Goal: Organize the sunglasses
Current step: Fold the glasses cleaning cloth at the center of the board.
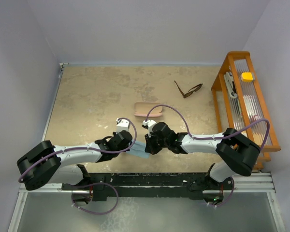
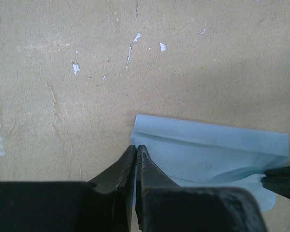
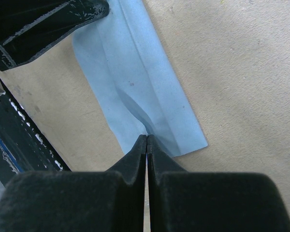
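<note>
The left gripper [image 2: 136, 148] and right gripper [image 3: 146, 138] were each pinched shut on opposite ends of a light blue cloth [image 2: 208, 150] near the table's [image 1: 87, 96] front edge. The sunglasses [image 1: 188, 90] lay well apart from the fingers [image 3: 134, 157], far right, near a wooden rack [image 1: 221, 83].

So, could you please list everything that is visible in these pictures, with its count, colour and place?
sunglasses: one pair, dark brown, far right part of the table, apart from the case.
case: one, pink, oblong, middle of the table, beyond the cloth.
cloth: one, light blue, near part of the table, between the two arms.
rack: one, orange wood, along the table's right edge.
yellow item: one, on the rack's far end.
table: one, beige, mottled.
left arm: one, white and black, jaws shut on one end of the cloth.
right arm: one, white and black, jaws shut on the other end.
</note>
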